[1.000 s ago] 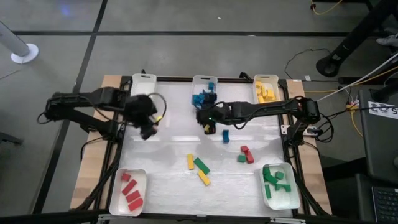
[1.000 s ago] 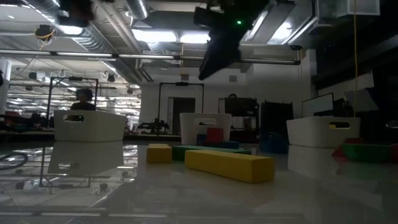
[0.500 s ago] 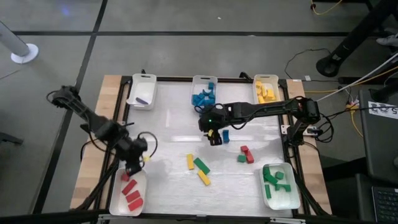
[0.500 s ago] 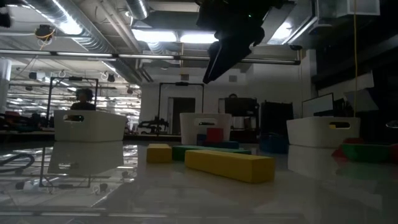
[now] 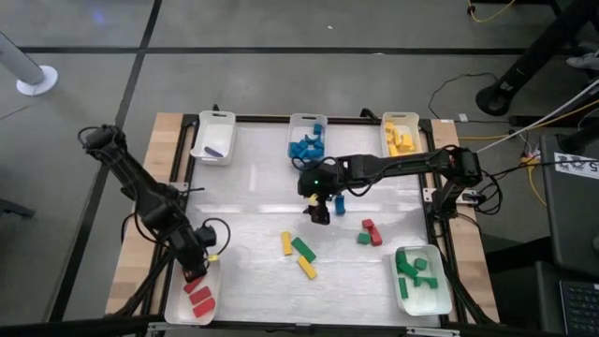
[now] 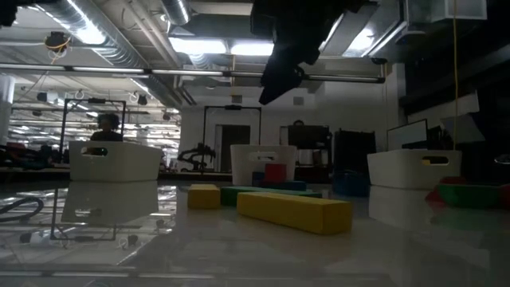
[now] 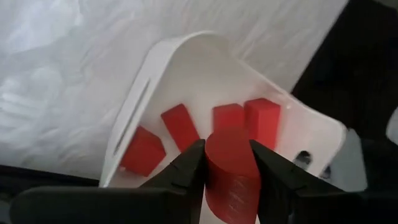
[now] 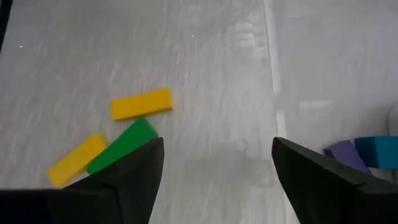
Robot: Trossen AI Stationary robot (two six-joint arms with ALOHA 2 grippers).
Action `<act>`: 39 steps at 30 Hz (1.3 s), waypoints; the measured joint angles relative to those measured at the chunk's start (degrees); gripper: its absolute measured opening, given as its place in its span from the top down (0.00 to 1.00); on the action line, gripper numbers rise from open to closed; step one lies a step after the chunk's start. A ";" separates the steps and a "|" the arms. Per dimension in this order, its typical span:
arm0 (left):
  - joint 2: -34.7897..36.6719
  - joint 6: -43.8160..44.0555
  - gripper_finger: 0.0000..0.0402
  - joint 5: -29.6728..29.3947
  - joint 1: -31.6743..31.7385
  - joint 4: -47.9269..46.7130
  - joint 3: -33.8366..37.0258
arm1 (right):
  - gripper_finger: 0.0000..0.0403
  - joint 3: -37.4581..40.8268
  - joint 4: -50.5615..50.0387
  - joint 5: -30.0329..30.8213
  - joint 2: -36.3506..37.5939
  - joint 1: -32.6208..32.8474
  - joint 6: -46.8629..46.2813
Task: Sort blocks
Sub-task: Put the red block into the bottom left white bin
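My left gripper [image 5: 194,270] hangs over the near-left white tray [image 5: 178,298], shut on a red round-ended block [image 7: 229,155]. Several red blocks [image 7: 181,126] lie on that tray's floor. My right gripper [image 5: 321,211] stands open above the table's middle, beside a blue block [image 5: 340,203], with nothing between its fingers [image 8: 134,171]. Loose on the table lie two yellow bars [image 5: 286,243], [image 5: 307,268], a green bar [image 5: 302,248], two red blocks [image 5: 372,230] and a green one [image 5: 363,239]. My left gripper pinches the red block by its two opposite sides [image 7: 214,168] between the two fingers. The fingers come from above, slanting down. The block is lifted clear, above the tray and the red blocks in it.
White trays stand along the far edge: one with a purple block [image 5: 214,139], one with blue blocks [image 5: 307,140], one with yellow blocks [image 5: 401,136]. A tray of green blocks [image 5: 418,278] is near right. In the low view a yellow bar [image 6: 293,211] lies in front.
My left gripper has swung from the table's left middle toward the near edge and gone down over the near-left tray, carrying the red block. My right gripper has stayed above the middle and turned and tipped at the wrist.
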State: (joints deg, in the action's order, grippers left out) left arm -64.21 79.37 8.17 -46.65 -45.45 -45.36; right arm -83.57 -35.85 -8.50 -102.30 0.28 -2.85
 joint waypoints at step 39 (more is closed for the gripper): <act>-4.85 0.60 0.76 0.94 -0.39 1.02 3.64 | 0.26 0.04 -1.79 0.34 -5.17 0.86 0.13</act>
State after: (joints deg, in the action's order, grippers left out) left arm -69.06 79.97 9.11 -47.04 -44.43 -41.71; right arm -83.53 -37.63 -8.16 -107.47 1.15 -2.72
